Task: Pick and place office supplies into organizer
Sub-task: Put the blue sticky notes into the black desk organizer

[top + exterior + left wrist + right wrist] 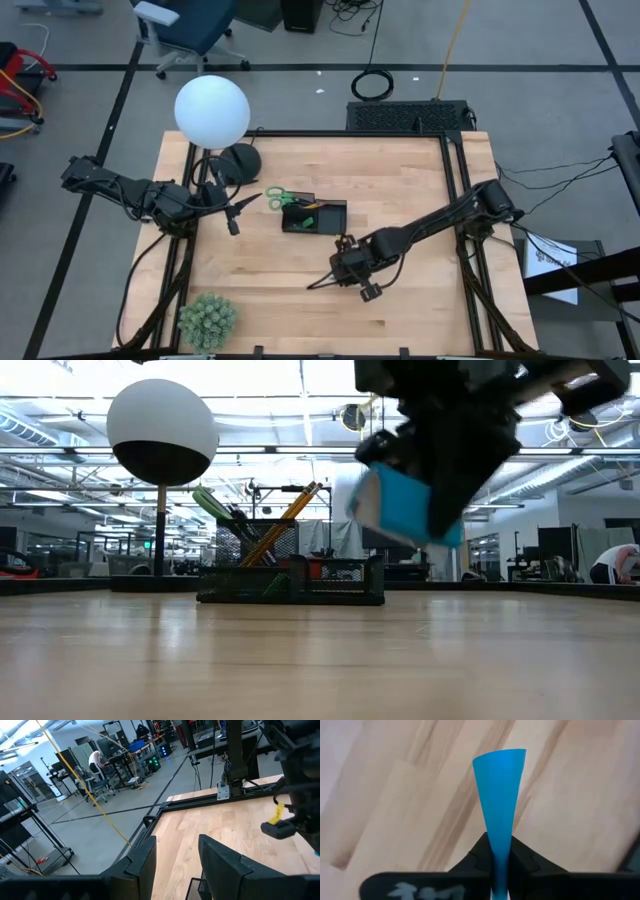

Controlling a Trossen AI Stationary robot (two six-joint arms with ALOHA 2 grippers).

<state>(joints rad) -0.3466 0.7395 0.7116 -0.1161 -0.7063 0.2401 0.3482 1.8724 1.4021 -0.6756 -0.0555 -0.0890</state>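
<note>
Right wrist view: right gripper [499,870] pinched tight on the blue square pad [500,795], pad edge-on between the fingers, above bare wood. Low view: pad [405,505] held clear of the table [320,660]. High view: right gripper [345,272] at about 5 o'clock from the organizer [314,216]; green-handled scissors [282,197] stand in its 9 o'clock end. Left gripper [233,213] hangs at 9 o'clock of the organizer, fingers [145,865] part open, empty.

Blue pad [405,505] aloft; organizer [290,582] behind
</note>
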